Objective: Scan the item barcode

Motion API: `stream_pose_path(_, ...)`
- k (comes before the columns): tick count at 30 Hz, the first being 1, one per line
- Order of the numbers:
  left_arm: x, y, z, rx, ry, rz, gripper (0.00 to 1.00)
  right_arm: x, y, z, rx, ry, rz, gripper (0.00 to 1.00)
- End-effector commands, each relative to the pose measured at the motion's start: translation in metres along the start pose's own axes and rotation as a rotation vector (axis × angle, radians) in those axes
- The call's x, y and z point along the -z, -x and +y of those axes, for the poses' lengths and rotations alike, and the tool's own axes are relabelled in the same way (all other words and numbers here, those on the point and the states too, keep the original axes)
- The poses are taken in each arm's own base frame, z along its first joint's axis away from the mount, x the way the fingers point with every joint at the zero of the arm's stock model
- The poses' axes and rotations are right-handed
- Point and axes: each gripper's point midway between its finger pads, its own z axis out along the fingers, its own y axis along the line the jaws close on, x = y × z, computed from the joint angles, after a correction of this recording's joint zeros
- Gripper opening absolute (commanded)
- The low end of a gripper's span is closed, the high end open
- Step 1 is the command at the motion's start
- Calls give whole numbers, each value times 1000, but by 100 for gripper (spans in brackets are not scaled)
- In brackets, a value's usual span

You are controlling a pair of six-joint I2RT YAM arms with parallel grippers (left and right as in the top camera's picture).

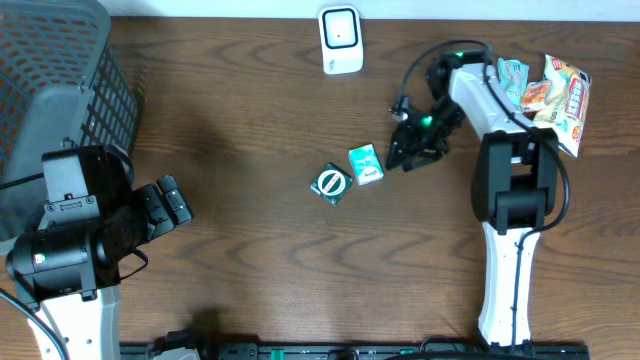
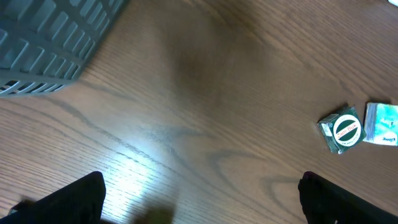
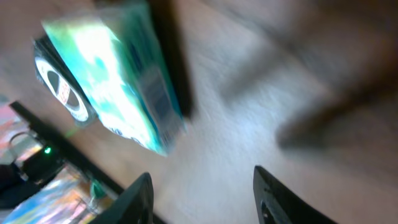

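A teal box lies flat mid-table, with a small dark green packet bearing a round white label touching its left side. My right gripper sits just right of the teal box and holds nothing. In the right wrist view, which is blurred, its jaws stand apart over bare wood, with the teal box and the round-labelled packet ahead to the left. My left gripper is wide open at the lower left, far from both items. A white barcode scanner stands at the table's far edge.
A grey mesh basket fills the far left corner. Several snack bags lie at the far right beside the right arm. The left wrist view shows the round-labelled packet and the teal box at its right edge.
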Motion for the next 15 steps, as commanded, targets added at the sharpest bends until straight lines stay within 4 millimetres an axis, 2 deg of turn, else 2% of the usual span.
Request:
stream_pose_path(1,0,1,4,14,19,-3,98,13,-1,0,-27,-2,-3,46)
stream_pose_path(2,0,1,4,14,19,-3,97,16,-4,2,-31,0,3,45)
stream_pose_path(4,0,1,4,14,19,-3,98,20,-8,11,-21,-1,17,37)
stream_pose_path(7,0,1,4,14,19,-3,98,21,-15,28,31,-10,32,15)
stream_pose_path(8,0,1,4,14,19,-3,98,21,-17,36,49,-16,33,12)
stream_pose_path(15,0,1,4,14,19,-3,97,23,-25,80,170,-56,17,11)
